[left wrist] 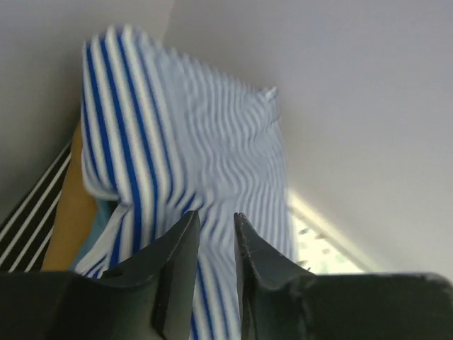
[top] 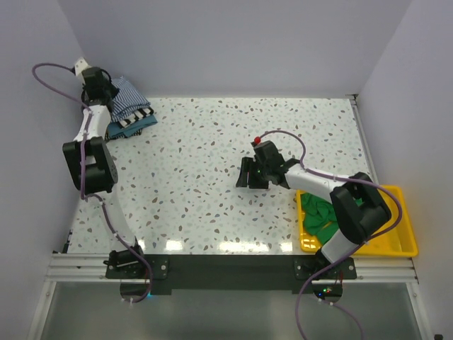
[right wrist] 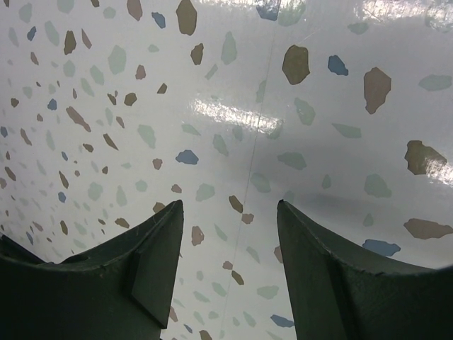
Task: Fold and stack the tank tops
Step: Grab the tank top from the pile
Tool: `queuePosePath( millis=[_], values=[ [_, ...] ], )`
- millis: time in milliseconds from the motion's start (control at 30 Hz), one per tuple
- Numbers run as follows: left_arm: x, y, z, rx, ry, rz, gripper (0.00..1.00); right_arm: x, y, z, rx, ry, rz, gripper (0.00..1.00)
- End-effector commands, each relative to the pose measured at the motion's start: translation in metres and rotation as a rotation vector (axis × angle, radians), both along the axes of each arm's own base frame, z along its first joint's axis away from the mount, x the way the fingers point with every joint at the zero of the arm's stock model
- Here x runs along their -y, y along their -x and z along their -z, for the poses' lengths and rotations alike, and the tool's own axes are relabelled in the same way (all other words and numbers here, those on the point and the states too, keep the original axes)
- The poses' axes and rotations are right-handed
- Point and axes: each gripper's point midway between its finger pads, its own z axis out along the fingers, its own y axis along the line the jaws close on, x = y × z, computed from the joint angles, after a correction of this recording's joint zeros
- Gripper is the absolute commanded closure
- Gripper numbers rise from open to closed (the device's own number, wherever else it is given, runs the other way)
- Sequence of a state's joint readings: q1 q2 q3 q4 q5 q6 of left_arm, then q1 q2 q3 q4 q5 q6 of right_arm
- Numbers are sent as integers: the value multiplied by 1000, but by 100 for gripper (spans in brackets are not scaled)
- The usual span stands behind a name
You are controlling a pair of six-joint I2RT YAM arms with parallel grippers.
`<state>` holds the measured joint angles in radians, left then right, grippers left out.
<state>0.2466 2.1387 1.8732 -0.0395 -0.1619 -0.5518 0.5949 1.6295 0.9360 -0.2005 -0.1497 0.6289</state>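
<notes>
Blue-and-white striped tank top (top: 131, 99) atop the stack (top: 136, 125) of other tops in the far-left corner of the speckled table (top: 212, 212). Left gripper (left wrist: 216, 218) close over it, jaws narrowly parted; whether they pinch cloth cannot be told. Right gripper (right wrist: 230, 212) about half open, empty, above mid-table. Green tank top (top: 318, 212) crumpled in the yellow tray (top: 400, 244).

White arms (top: 318, 180) w/ blk joints, purple cables (top: 283, 132) — right claw (top: 253, 177) blk.

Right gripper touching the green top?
Apart. Top view: the right gripper hangs over the table, well clear of the green top lying in the yellow tray.
</notes>
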Motion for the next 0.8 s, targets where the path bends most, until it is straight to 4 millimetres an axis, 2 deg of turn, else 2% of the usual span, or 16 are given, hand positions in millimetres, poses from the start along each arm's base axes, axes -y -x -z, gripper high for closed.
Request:
queuePosePath(
  millis=[0,33,67,167,300,367,400,433,500,533,600,633,667,700,767],
  values=[
    [-20,5,71,-91,111,-58,70,-3,3,3,4,-15,-13,41],
    [-27,16,87,-137,113,-115,72,-2,3,3,5,-14,-12,41],
    [-31,22,94,-149,126,-155,72,-2,5,5,-1,-14,-12,41],
    [-42,40,105,-161,120,-229,71,-2,7,7,-6,-14,-16,41],
    [-39,34,109,-168,122,-196,68,-2,6,7,-6,-13,-17,41],
    [-31,26,94,-130,117,-127,62,-2,6,5,-4,-13,-17,41],
    [-31,26,94,-130,117,-127,62,-1,6,4,-1,-12,-15,41],
    [-28,21,76,-81,115,-106,58,-1,6,4,-1,-10,-15,41],
    [-24,20,61,-52,108,-78,56,0,4,-3,16,-8,-12,41],
    [-20,20,41,-19,109,-53,55,3,3,-6,23,6,-6,41],
    [-12,21,20,17,117,-19,50,4,-2,-18,56,8,3,41],
    [-5,25,-2,46,121,4,49,9,-2,-20,60,35,14,41],
    [1,28,-13,67,142,11,48,10,-6,-32,85,29,22,41],
    [11,36,-32,98,148,34,47,11,-7,-37,93,32,28,41],
    [36,45,-49,126,185,75,46,21,-11,-49,121,66,68,41]
  ],
)
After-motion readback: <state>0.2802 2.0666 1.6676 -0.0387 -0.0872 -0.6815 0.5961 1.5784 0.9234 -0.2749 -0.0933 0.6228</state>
